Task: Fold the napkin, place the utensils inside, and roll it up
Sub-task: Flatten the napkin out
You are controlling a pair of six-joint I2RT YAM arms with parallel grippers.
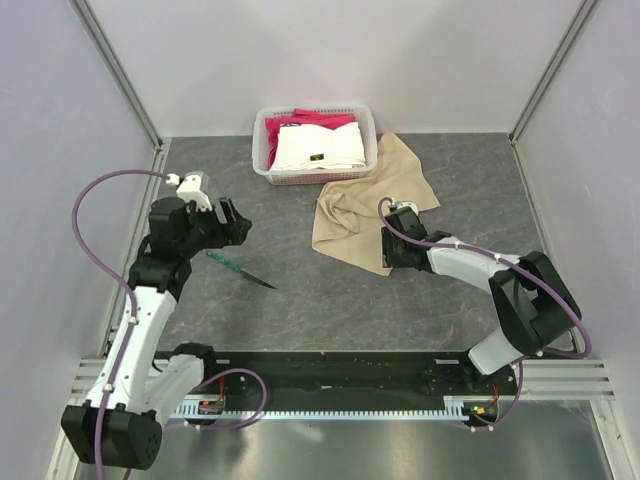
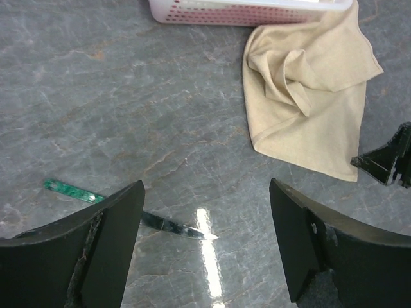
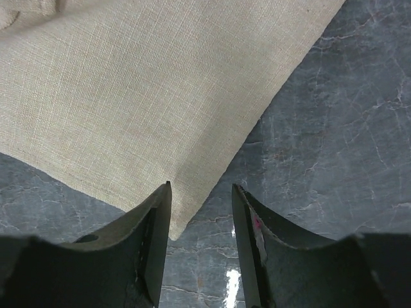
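Note:
The tan napkin [image 1: 368, 205] lies crumpled on the grey table, its far edge against the white basket [image 1: 264, 150]. The knife [image 1: 241, 270], teal-green handle and dark blade, lies flat at left centre. My left gripper [image 1: 232, 222] is open and empty above the table, just beyond the knife. In the left wrist view the knife [image 2: 173, 226] lies near the left finger [image 2: 109, 237], and the napkin [image 2: 308, 96] lies ahead at the right. My right gripper [image 1: 390, 246] is open at the napkin's near corner. In the right wrist view that gripper [image 3: 201, 192] straddles the napkin [image 3: 148, 96] corner without closing on it.
The basket holds a white folded cloth [image 1: 318, 148] and a pink-red folded cloth [image 1: 320, 120]. Its wall also shows in the left wrist view [image 2: 244, 11]. Grey walls with metal rails enclose the table on three sides. The right gripper's tip shows in the left wrist view [image 2: 388, 160].

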